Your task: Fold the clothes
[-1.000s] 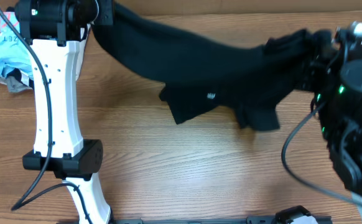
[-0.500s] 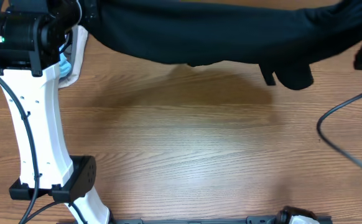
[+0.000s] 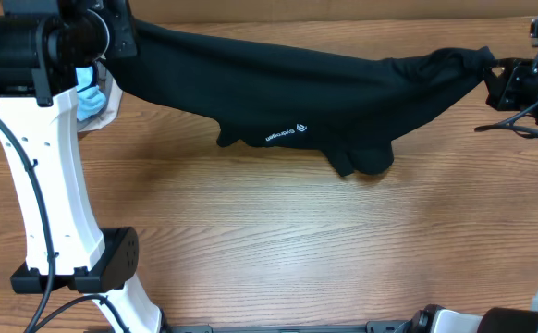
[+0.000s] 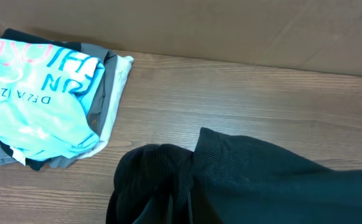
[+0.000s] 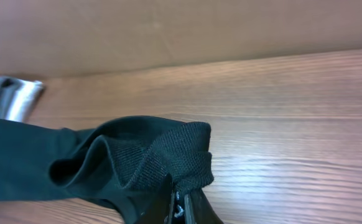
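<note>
1. We are looking at the black shirt [image 3: 343,88], which is hanging stretched in a long band across the far part of the table [image 3: 297,259], from the left gripper [image 3: 121,37] to the right gripper [image 3: 496,79].
2. The left gripper is closed on one end of the black shirt. In the left wrist view the dark fabric is filling the bottom of the picture and hiding the fingers.
3. The right gripper is pinching the other end. In the right wrist view its jaws are pressing tightly together on a bunched, ribbed edge of the fabric.
4. The middle of the black shirt is sagging lower than its two ends. The small white logo [image 3: 286,135] is facing up near the lower edge, and a dark fold is hanging just to the right of it. We cannot tell if this fold is touching the wood.
5. A pile of other garments [image 4: 106,81] is lying at the far left of the table, with a light blue shirt [image 4: 38,99] on top, apart from the black shirt.
6. The white left arm [image 3: 42,176] is reaching over the left side of the table.
</note>
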Robot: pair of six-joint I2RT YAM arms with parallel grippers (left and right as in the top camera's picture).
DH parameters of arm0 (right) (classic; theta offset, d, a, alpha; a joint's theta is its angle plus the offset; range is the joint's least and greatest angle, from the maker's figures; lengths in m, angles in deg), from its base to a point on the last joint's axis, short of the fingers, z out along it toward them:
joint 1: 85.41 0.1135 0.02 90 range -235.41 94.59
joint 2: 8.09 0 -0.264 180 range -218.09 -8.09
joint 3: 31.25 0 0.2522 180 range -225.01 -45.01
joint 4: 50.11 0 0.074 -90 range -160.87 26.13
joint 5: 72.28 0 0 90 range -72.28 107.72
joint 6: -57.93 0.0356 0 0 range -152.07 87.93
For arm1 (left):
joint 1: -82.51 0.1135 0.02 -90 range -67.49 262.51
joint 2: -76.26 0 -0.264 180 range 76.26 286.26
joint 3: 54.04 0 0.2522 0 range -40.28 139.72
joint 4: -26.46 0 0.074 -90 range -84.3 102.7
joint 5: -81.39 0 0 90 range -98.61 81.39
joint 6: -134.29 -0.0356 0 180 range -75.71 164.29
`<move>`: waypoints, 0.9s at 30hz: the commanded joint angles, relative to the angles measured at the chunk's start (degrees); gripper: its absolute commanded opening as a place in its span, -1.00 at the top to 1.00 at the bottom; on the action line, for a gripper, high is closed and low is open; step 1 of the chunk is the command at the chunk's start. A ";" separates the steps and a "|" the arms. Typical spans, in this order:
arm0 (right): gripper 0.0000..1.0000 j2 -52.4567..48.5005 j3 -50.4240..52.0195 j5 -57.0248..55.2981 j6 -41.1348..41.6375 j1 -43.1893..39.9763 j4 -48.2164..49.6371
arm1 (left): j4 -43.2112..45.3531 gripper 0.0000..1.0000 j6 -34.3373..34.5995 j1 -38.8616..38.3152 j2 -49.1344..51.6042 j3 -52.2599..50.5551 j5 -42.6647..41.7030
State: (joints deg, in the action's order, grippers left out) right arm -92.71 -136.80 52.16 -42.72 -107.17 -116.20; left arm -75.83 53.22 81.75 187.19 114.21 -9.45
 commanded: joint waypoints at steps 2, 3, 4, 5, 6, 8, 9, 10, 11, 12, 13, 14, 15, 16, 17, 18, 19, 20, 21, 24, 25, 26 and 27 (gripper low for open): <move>0.92 2.89 -0.92 3.41 3.21 -0.35 -0.59 | 1.97 0.92 0.90 -1.73 0.76 0.50 0.81; 0.92 3.13 -0.92 3.43 3.21 -0.39 -0.50 | 3.10 0.92 0.79 -2.34 0.76 0.50 0.79; 0.92 3.34 -0.94 3.41 3.19 -0.39 -0.15 | 4.70 0.92 0.66 -3.02 0.76 0.50 0.74; 0.92 3.65 -0.94 3.43 3.21 -0.46 0.63 | 6.84 0.92 0.13 -3.87 0.76 0.50 0.37; 0.92 4.04 -0.98 3.43 3.21 -0.50 1.51 | 9.14 0.92 -0.42 -4.63 0.76 0.50 -0.61; 0.92 5.01 -0.98 3.41 3.26 -0.57 2.95 | 13.62 0.92 -1.49 -6.27 0.76 0.52 -3.17; 0.92 5.79 -0.98 3.39 3.45 -0.79 3.65 | 15.65 0.92 -1.73 -7.23 0.76 0.52 -3.93; 0.93 6.75 -0.98 3.34 3.43 -1.14 4.11 | 17.49 0.92 -1.68 -8.31 0.74 0.52 -3.93; 0.93 7.61 -1.05 3.30 3.43 -1.55 4.24 | 18.60 0.91 -1.73 -9.18 0.74 0.55 -3.87; 0.93 9.49 -1.60 3.17 3.43 -2.89 3.82 | 19.61 0.92 -2.80 -10.69 0.74 0.55 -3.85; 0.92 10.56 -1.79 3.17 3.43 -3.74 3.41 | 19.30 0.92 -3.28 -11.34 0.74 0.55 -3.52; 0.92 11.52 -1.84 3.17 3.43 -4.42 2.89 | 18.45 0.92 -3.72 -11.76 0.74 0.55 -3.21; 0.93 12.68 -1.84 3.15 3.41 -5.25 2.05 | 17.16 0.92 -4.00 -11.96 0.74 0.55 -2.97; 0.93 13.51 -1.84 3.17 3.41 -5.99 1.05 | 15.15 0.92 -4.22 -12.02 0.74 0.55 -2.38; 0.92 14.14 -1.84 3.19 3.41 -6.62 -0.20 | 12.66 0.92 -4.22 -12.02 0.76 0.52 -1.31; 0.92 14.51 -1.84 3.19 3.41 -6.97 -1.40 | 10.47 0.92 -4.15 -12.02 0.83 0.50 -0.31; 0.92 14.60 -1.84 3.21 3.43 -7.13 -2.99 | 7.91 0.92 -3.98 -11.93 1.03 0.48 0.96; 0.92 14.58 -1.81 3.28 3.43 -7.15 -4.66 | 5.44 0.92 -3.65 -11.85 1.27 0.48 2.19; 0.92 14.38 -1.73 3.63 3.43 -7.02 -6.25 | 3.10 0.92 -3.23 -11.72 1.70 0.46 3.34; 0.92 13.77 -0.46 4.92 3.39 -5.97 -11.93 | -4.68 0.92 -1.31 -11.34 4.22 0.44 7.76; 0.92 13.64 0.37 4.87 3.37 -5.49 -13.57 | -6.73 0.92 -0.81 -11.19 5.29 0.42 8.90; 0.92 13.60 1.46 4.90 3.34 -5.05 -14.84 | -8.28 0.92 -0.48 -10.99 6.78 0.35 9.86; 0.92 13.60 2.78 4.92 3.34 -4.66 -15.82 | -8.28 0.92 -0.55 -10.84 7.96 -0.46 9.42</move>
State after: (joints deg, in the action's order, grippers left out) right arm -78.63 -136.80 55.96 -39.51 -113.16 -130.08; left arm -82.76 50.84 69.75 190.27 114.21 -5.41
